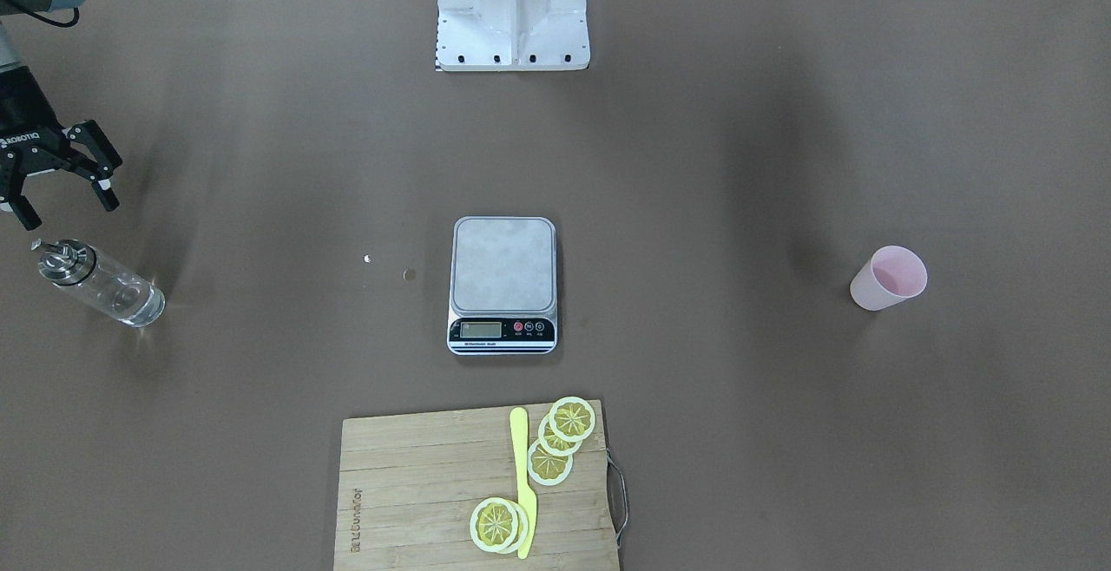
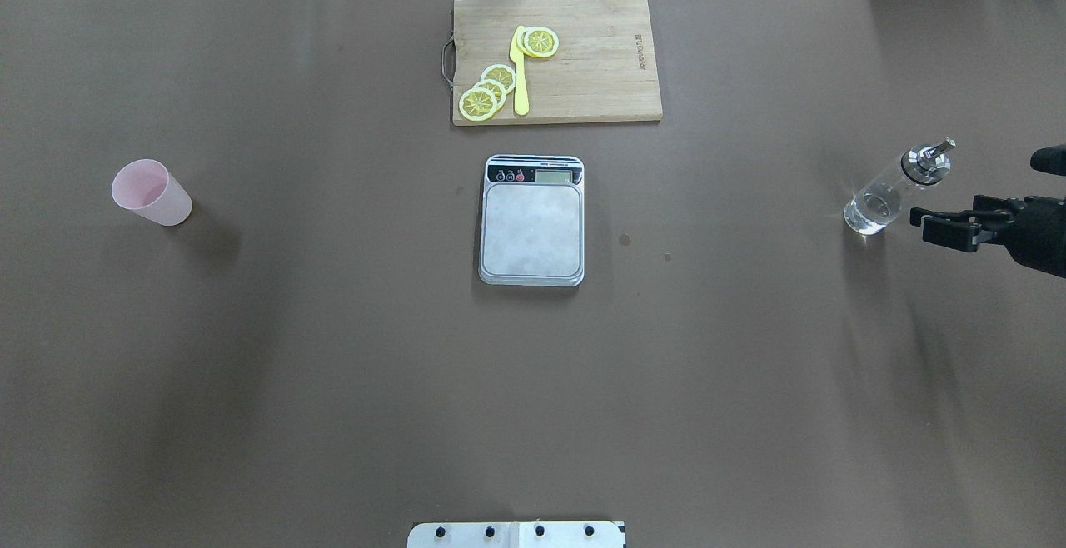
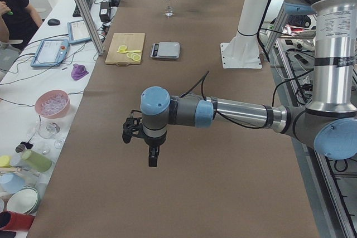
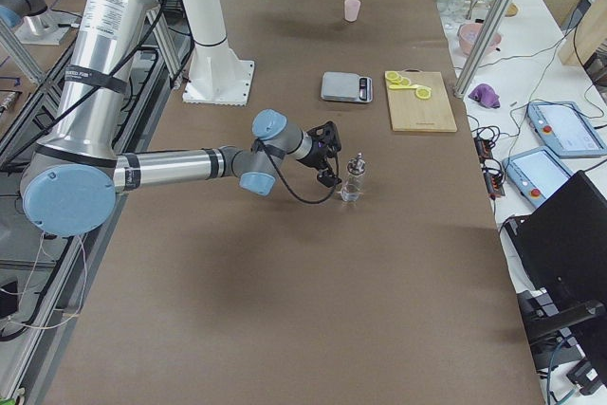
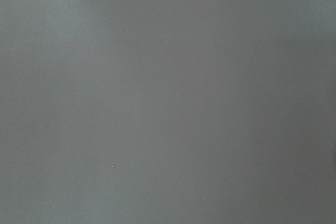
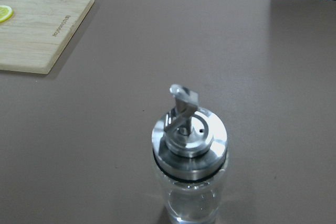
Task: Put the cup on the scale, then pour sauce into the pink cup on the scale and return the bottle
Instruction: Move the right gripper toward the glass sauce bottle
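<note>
Right jaws spread, empty; bottle (image 1: 108,289) upright just beside them; left jaws: spread, empty

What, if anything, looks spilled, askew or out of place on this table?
Nothing serious. The pale pink plastic cup and clear glass bottle stand upright, and the steel-topped scale is bare. Only two small spots lie beside the scale; what they are is unclear.

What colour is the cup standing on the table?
Pale pink, plain, with no pattern. The cup shows best in the exterior front-facing view.
</note>
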Motion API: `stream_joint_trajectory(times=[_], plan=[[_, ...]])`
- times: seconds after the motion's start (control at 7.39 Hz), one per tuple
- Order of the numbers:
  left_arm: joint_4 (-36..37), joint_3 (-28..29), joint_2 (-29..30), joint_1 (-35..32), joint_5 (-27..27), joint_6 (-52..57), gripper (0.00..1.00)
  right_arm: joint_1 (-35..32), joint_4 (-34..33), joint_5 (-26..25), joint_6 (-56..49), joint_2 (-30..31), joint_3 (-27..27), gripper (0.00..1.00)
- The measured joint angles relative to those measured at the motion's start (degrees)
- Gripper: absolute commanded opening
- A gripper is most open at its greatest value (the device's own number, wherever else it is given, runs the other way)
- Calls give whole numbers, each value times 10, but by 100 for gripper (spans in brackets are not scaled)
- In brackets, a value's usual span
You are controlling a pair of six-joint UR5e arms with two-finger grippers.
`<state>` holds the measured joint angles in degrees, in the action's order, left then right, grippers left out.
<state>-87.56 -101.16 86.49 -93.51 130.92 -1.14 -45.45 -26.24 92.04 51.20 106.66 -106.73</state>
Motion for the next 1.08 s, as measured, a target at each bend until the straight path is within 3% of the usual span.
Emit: stream_joint_trajectory(times=[0.41, 0.68, 1.08], plan=[[1, 0, 1, 1, 0, 0, 98, 63, 50, -109, -4, 3, 40, 99], [1, 0, 2, 0, 0, 0, 98, 78, 167, -122, -12, -10, 126, 99], [1, 2, 1, 1, 0, 0, 98, 82, 216, -139, -31, -32, 165, 99]])
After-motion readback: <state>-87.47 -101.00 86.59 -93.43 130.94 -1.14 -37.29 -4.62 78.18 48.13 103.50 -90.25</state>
